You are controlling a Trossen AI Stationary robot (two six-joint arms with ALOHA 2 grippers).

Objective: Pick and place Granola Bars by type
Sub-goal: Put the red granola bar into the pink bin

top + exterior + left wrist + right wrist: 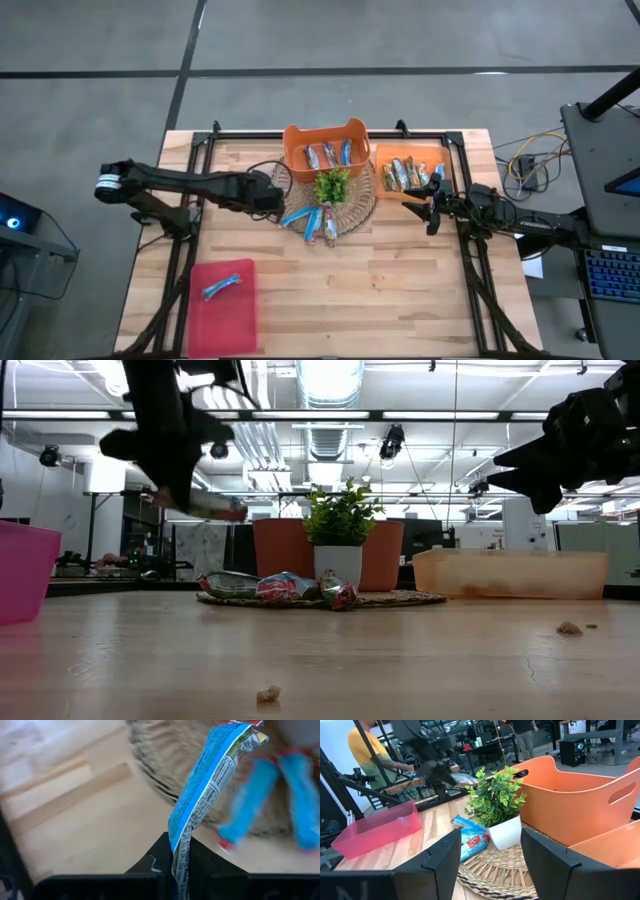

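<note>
My left gripper [275, 200] is shut on a blue-white granola bar [210, 775], above the table at the left edge of the woven mat [355, 215]. It also shows in the low view [190, 495], clear of the table. Several blue bars [312, 222] lie on the mat beside a small green plant [332, 185]. One blue bar [222, 287] lies in the pink tray [205, 325]. Brownish bars [405, 175] lie in the orange tray [440, 155]. My right gripper [490, 860] is open and empty, next to the orange tray [430, 205]. My left gripper pinches one end of the blue-white bar's wrapper [181, 855] between its two fingers. The fingers come from the table's left, slanting down, along the bar's length. The bar sticks out ahead of the fingers toward the mat, lifted clear of the table [218, 512].
An orange basket [300, 135] at the far middle holds several blue and brownish bars. A dark frame rail [200, 230] runs along the table's left and right sides. People stand in the room beyond the table. Bare wood lies at the near middle [370, 300].
</note>
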